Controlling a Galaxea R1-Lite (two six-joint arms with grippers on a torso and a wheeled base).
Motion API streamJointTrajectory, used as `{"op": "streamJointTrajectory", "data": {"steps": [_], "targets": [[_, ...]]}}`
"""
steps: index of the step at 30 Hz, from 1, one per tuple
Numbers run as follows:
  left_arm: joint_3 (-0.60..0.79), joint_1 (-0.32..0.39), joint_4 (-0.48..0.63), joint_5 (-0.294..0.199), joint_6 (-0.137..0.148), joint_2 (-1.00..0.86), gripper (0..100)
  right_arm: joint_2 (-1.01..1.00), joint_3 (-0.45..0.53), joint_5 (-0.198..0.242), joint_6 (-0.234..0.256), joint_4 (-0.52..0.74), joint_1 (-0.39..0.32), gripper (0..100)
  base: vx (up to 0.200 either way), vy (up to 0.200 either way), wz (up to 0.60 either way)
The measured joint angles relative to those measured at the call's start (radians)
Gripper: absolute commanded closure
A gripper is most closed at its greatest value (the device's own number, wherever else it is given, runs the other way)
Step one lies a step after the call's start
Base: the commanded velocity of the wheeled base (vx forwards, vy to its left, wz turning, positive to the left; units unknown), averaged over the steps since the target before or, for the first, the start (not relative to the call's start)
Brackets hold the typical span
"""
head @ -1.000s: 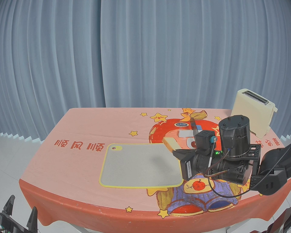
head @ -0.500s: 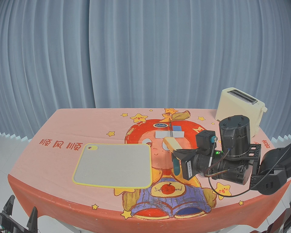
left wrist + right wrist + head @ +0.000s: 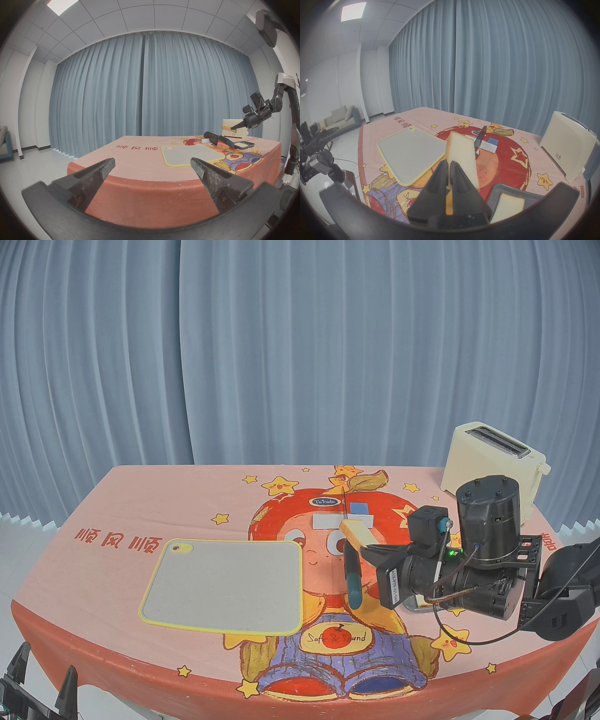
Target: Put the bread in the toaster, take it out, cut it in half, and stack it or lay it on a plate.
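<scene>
Pinching a slice of bread [image 3: 356,532] between pressed-together fingers, the right gripper [image 3: 374,551] hangs above the table [image 3: 156,502], between the cutting board [image 3: 225,584] and the toaster [image 3: 494,468]. A second slice [image 3: 507,202] lies in a dark tray [image 3: 500,188] below. The left gripper [image 3: 152,164], fingers spread, hangs beyond the table's near left corner.

Smooth cream plastic toaster [image 3: 487,468]; matt printed cloth tablecloth [image 3: 156,502]; matt grey cutting board [image 3: 225,584]; dry porous bread [image 3: 461,156].
</scene>
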Motion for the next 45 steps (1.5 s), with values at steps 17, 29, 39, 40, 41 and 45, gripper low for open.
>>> {"op": "streamJointTrajectory", "data": {"steps": [17, 29, 39, 40, 41, 45], "targets": [[0.000, 0.000, 0.000, 0.000, 0.000, 0.000, 0, -0.120, 0.113, -0.014, 0.004, -0.088, 0.019, 100, 0.000, 0.000, 0.00], [0.000, 0.000, 0.000, 0.000, 0.000, 0.000, 0, -0.214, 0.209, -0.007, 0.010, -0.144, 0.000, 100, 0.000, 0.000, 0.00], [0.000, 0.000, 0.000, 0.000, 0.000, 0.000, 0, -0.220, 0.229, -0.022, 0.002, -0.144, -0.047, 100, 0.000, 0.000, 0.00], [0.000, 0.000, 0.000, 0.000, 0.000, 0.000, 0, -0.220, 0.229, -0.029, 0.001, -0.142, -0.049, 100, 0.000, 0.000, 0.00], [0.000, 0.000, 0.000, 0.000, 0.000, 0.000, 0, -0.220, 0.229, -0.034, 0.001, -0.141, -0.050, 100, 0.000, 0.000, 0.00], [0.000, 0.000, 0.000, 0.000, 0.000, 0.000, 0, -0.218, 0.229, -0.055, 0.001, -0.136, -0.056, 100, 0.000, 0.000, 0.00]]}}
